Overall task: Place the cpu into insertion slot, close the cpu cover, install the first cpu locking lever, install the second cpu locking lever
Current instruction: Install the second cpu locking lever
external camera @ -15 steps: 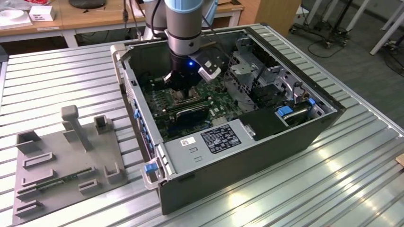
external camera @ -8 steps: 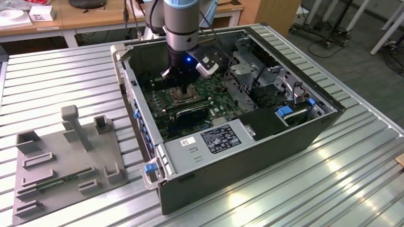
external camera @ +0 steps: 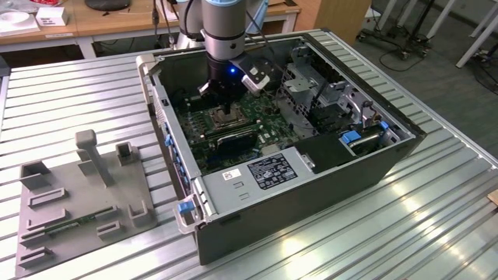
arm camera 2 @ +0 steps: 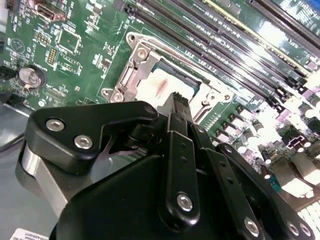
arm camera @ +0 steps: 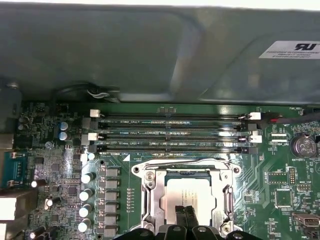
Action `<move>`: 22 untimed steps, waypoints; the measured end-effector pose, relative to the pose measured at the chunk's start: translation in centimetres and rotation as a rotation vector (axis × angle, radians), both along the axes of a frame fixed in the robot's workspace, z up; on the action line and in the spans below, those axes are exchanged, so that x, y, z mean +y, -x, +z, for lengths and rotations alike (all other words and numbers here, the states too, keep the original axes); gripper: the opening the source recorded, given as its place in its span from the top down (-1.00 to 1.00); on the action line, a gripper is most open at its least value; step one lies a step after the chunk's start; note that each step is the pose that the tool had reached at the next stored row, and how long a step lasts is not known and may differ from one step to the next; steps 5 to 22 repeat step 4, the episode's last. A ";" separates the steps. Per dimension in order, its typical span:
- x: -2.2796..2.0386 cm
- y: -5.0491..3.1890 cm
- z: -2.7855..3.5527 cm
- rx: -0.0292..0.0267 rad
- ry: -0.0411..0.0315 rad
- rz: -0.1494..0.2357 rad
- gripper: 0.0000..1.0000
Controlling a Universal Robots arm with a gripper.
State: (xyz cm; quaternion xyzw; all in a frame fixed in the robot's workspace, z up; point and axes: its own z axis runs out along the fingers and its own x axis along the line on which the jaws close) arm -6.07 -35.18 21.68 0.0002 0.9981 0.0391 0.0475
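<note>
1. On the ribbed metal table (external camera: pixel 435 192), note the open computer case (external camera: pixel 311 192); wooden desks (external camera: pixel 101 20) stand behind.
2. Find the cpu (arm camera: pixel 189 194) seated in its socket under the cover (arm camera: pixel 150 200), directly beneath the gripper (arm camera: pixel 186 212), fingers pressed together, holding nothing.

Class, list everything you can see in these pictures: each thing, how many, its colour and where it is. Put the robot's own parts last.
computer case: one, black and grey, lying open on the ribbed metal table.
table: one, silver, under the case.
circuit board: one, green, inside the case.
cpu: one, pale silver, seated in the socket on the board.
cpu cover: one, silvery frame, lying flat around the cpu.
memory slots: about eight, black, on both sides of the socket.
grey box with white label: one, in the case's near corner.
grey tray: one, holding grey blocks, at the exterior view's left.
arm: one, silver-grey, reaching down into the case.
pincer: one, black, tips right over the cpu.
</note>
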 end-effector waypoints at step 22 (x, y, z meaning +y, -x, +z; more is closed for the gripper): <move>0.00 0.00 0.05 0.0002 0.0003 0.000 0.79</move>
